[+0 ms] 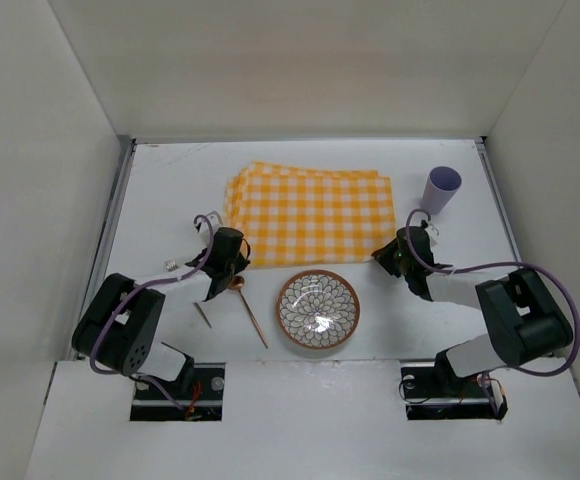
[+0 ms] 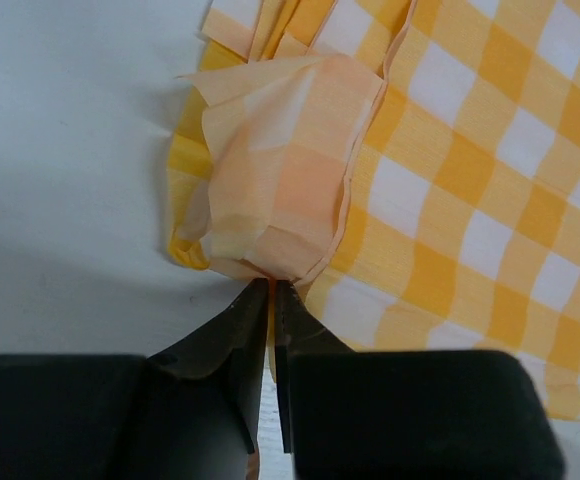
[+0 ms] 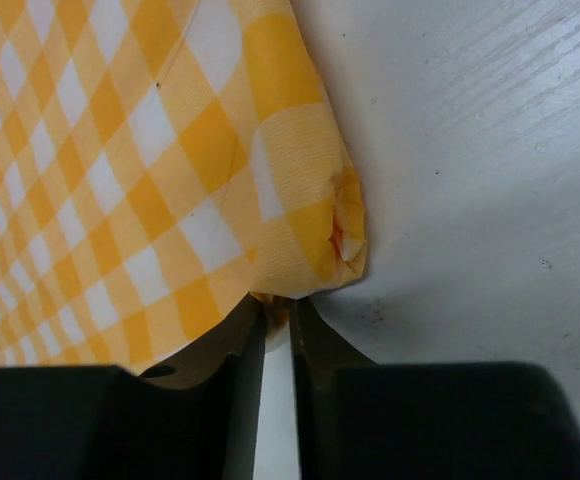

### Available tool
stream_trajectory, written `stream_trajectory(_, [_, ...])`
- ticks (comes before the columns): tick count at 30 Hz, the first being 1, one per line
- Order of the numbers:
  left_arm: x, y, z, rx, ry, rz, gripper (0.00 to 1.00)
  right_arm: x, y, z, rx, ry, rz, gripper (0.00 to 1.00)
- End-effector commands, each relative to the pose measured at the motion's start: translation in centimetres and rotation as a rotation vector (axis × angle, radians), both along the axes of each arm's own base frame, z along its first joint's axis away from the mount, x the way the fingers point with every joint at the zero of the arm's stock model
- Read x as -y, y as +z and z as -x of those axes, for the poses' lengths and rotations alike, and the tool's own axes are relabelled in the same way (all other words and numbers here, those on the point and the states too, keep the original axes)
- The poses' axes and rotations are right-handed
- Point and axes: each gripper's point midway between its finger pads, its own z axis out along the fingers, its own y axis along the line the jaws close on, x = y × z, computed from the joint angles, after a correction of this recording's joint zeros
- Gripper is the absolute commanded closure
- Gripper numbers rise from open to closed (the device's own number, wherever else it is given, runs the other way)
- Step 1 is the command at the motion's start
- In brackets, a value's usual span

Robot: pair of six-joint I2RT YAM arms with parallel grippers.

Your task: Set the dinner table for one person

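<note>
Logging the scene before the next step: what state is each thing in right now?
checked cloth: folded, lying flat, near-left corner bunched up.
left fingers: shut on cloth's near-left corner.
right fingers: shut on cloth's near-right corner.
purple cup: upright, mouth up.
patterned bowl: right way up, empty.
spoon: lying flat.

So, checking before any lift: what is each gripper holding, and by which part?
Both pinch the checked cloth: the left gripper its folded-over near left corner, the right gripper its near right corner.

Left arm [image 1: 120, 325]: black joint housings, white link sections.
Right arm [image 1: 515, 320]: same black-and-white build.
Cables [image 1: 470, 268]: purple, one along each arm.
Left pincer [image 2: 272, 292]: two black tapered fingers [image 2: 225, 345].
Right pincer [image 3: 278, 306]: same black, tapered form.
</note>
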Motion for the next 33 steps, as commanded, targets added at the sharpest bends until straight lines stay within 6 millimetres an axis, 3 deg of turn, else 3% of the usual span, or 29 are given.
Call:
stream_trajectory(1, [0.0,1.0,-0.4,0.041,0.001,0.018,0.95,-0.8,2.0,-1.7,0.066,-0.014,-0.036,0.84])
stream_trajectory(10, [-1.3,0.5,2.9,0.033,-0.004,0.022,0.97,-1.3,1.3,1.5,0.048,0.006,-0.007,0.87])
stream_trajectory(19, [0.2,0.5,4.7,0.027,-0.044,0.054,0.98,-0.4,1.7,3.1,0.046,-0.014,0.049,0.86])
stream_trajectory(22, [0.2,1.1,4.8,0.043,-0.040,0.058,0.97,-0.2,2.0,3.0,0.051,-0.020,0.058,0.81])
stream_trajectory(26, [-0.4,2.9,4.2,0.100,-0.003,0.095,0.82,-0.2,2.4,2.7,0.064,-0.022,0.064,0.54])
stream_trajectory(30, [-0.7,4.6,3.2,0.154,0.034,0.141,0.65,-0.5,3.4,2.2,0.091,0.005,0.085,0.50])
stream_trajectory(33, [-0.7,4.6,2.1,0.149,0.036,0.136,0.61,-1.2,3.7,2.7,0.090,0.037,0.095,0.48])
